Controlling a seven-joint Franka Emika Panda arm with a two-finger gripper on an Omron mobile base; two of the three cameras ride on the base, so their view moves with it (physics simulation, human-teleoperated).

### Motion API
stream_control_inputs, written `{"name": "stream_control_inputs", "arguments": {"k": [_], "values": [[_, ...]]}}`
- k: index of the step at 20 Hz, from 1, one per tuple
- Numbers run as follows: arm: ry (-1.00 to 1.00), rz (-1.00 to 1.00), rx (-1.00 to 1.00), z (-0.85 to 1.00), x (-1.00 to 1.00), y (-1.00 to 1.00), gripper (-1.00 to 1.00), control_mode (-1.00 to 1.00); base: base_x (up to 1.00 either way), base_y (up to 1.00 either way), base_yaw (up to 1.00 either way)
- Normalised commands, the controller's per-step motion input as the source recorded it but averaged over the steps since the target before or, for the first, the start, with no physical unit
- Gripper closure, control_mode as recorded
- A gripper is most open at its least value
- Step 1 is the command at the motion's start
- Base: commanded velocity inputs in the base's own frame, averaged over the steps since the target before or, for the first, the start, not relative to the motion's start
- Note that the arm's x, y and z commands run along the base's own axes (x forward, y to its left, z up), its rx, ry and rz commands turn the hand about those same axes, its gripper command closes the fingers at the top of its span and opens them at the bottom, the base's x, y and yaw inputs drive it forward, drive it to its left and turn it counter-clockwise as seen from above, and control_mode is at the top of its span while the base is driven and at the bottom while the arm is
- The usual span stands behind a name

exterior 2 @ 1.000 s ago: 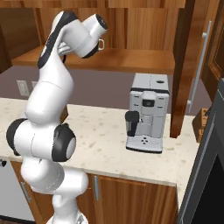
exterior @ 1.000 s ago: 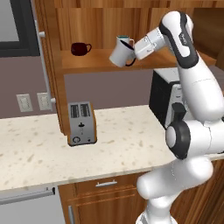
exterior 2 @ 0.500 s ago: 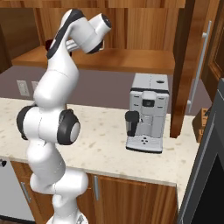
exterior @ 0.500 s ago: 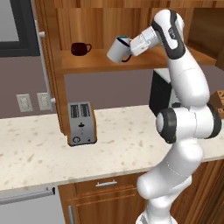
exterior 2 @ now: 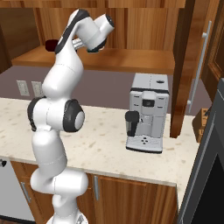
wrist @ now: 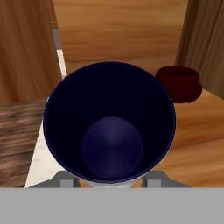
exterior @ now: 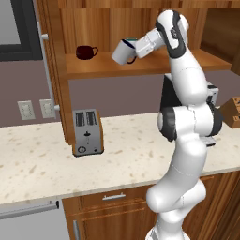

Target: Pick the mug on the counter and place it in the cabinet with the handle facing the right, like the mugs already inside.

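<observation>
Fingers: your two-finger gripper [exterior: 135, 49] was closed down on the small white mug with the dark navy interior [exterior: 123, 51]; the hand view looked straight into its cup, so the grip sat at the rim.
Mug: you had it off the beige speckled stone counter [exterior: 42, 161] and in the air, tilted partway at the height of the broad wooden shelf board [exterior: 112, 68], touching nothing else.
Handle: the dark loop pointed to the right.
Cabinet: in the warm brown wood-grain cabinet [exterior: 93, 23], the squat dark maroon mug [exterior: 86, 51] stood to the left, well apart from yours.
Done: you had the pick and the lift finished.
Left: you had yet to bring the mug upright, keep its handle to the right, set it on the shelf and let go.
Risk: the tilt probably needed correcting before touchdown.
</observation>
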Motion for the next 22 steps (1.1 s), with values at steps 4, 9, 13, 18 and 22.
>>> {"name": "stream_control_inputs", "arguments": {"k": [4, 9, 13, 18, 22], "values": [[0.01, 0.0, -0.08, -0.01, 0.21, 0.0, 1.0, -1.0, 0.0, 0.0, 0.0], [0.0, 0.0, -0.06, -0.03, 0.17, 0.0, 1.0, -1.0, 0.0, 0.0, 0.0], [0.01, -0.05, -0.07, -0.09, 0.03, 0.0, 1.0, -1.0, 0.0, 0.0, 0.0], [0.01, -0.07, -0.02, -0.16, 0.0, 0.07, 1.0, -1.0, 0.0, 0.0, 0.0], [-0.01, -0.07, 0.0, -0.1, 0.08, 0.23, 1.0, -1.0, 0.0, 0.0, 0.0]]}}
